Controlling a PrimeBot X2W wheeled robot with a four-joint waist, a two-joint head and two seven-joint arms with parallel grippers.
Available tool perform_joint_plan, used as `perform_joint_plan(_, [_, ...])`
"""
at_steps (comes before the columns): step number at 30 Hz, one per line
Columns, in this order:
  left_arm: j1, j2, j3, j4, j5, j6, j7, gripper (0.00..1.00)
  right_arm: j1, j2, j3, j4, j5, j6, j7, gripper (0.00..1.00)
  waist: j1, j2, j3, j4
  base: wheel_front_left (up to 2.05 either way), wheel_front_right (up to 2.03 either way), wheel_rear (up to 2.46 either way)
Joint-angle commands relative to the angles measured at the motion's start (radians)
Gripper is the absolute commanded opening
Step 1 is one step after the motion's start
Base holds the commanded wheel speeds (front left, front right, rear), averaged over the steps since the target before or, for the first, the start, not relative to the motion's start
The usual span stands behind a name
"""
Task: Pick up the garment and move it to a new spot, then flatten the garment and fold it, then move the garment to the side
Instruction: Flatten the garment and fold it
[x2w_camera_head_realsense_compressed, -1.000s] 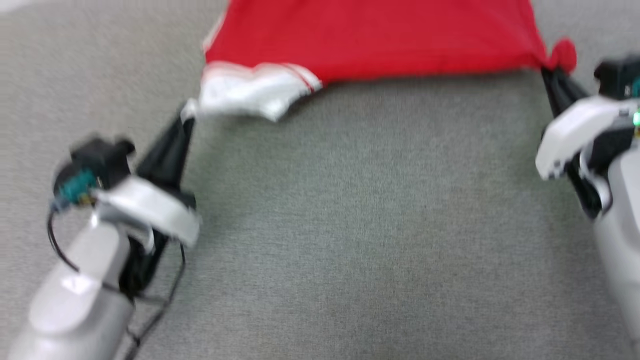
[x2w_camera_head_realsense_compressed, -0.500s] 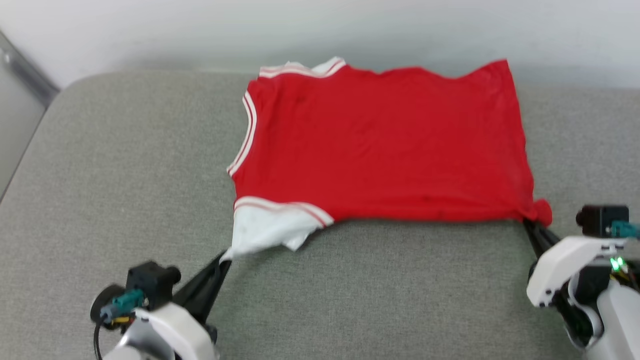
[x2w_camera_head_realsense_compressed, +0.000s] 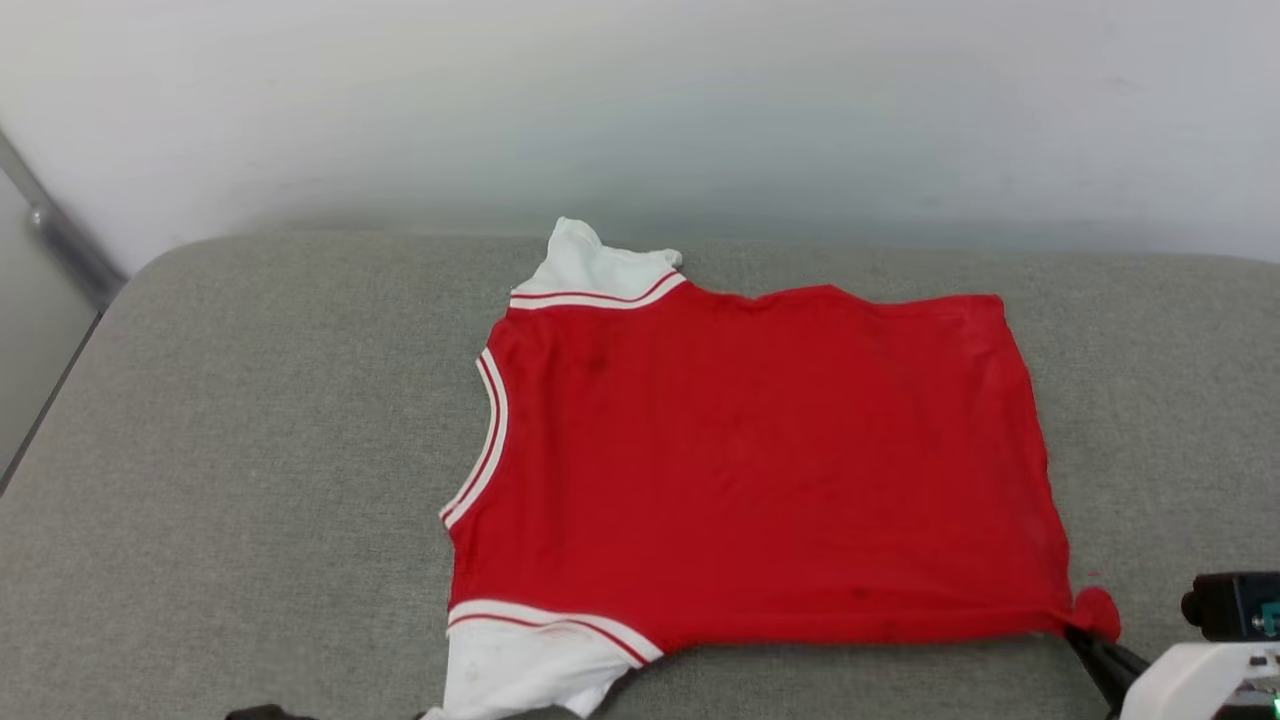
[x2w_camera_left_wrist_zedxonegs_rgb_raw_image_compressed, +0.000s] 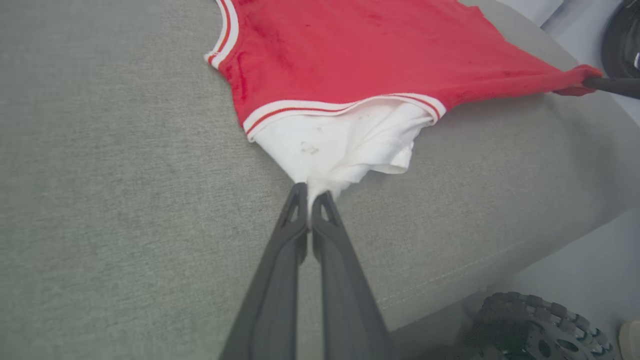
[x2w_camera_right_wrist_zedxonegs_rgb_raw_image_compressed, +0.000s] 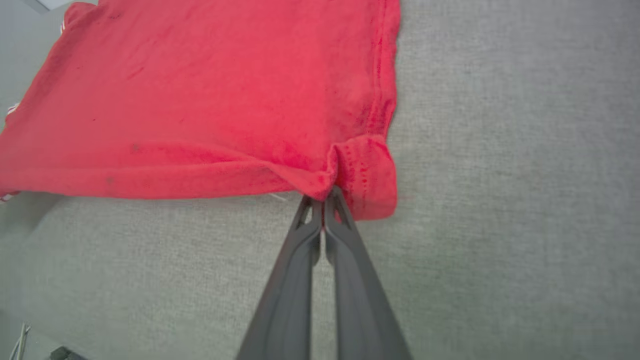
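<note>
Grey woven cloth covers the padded surface on which everything lies, and a pale wall stands behind it. On this surface the garment is spread flat, plain red side up, in the middle and right part of the head view. Its neck opening, with red-and-white trim, is at the garment's left side, and its straight hem is at the right side. One white sleeve sticks out at the garment's far edge, toward the wall. The other white sleeve is at the garment's near edge and is a little crumpled.

The left pincer is closed tight on the tip of this near sleeve, and the cloth is drawn to a point between its two dark fingers. The right pincer is closed on the garment's near hem corner, where the red cloth bunches into a small fold. Between these two grips the near edge of the garment is pulled nearly straight.

Nearer than the garment, past the rounded border of the padded surface, a dark treaded wheel stands on the pale floor.
</note>
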Motion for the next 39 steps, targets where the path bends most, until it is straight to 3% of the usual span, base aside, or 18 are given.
perform_joint_plan(1, [0.036,0.004,0.0,-0.026,-0.019,0.004,0.006,0.0,0.045,-0.018,-0.006,-0.039,0.009,-0.001,0.03,0.0,0.0002,0.0,-0.008,-0.004,0.0,0.0,0.0])
perform_joint_plan(8, [0.12,0.039,-0.012,-0.093,-0.069,0.009,0.041,0.0,0.173,-0.014,-0.041,-0.182,0.029,-0.001,0.178,0.0,0.0002,0.0,-0.018,-0.009,0.0,0.0,0.0])
perform_joint_plan(19, [0.016,0.03,0.043,-0.116,-0.042,0.005,-0.015,0.0,0.14,0.03,-0.076,-0.273,0.046,-0.001,0.223,0.0,0.0002,0.0,0.022,-0.018,0.0,0.0,0.0])
perform_joint_plan(28, [-0.143,0.018,0.084,-0.091,-0.022,-0.019,-0.019,0.0,0.027,0.005,-0.064,-0.292,0.044,-0.001,0.261,0.0,0.0002,0.0,0.125,-0.03,0.0,0.0,0.0])
perform_joint_plan(39, [-0.348,-0.015,0.08,0.048,0.003,-0.064,0.016,0.0,-0.162,-0.033,-0.002,-0.193,-0.001,-0.001,0.318,0.0,0.0002,0.0,0.241,-0.033,0.0,0.0,0.0])
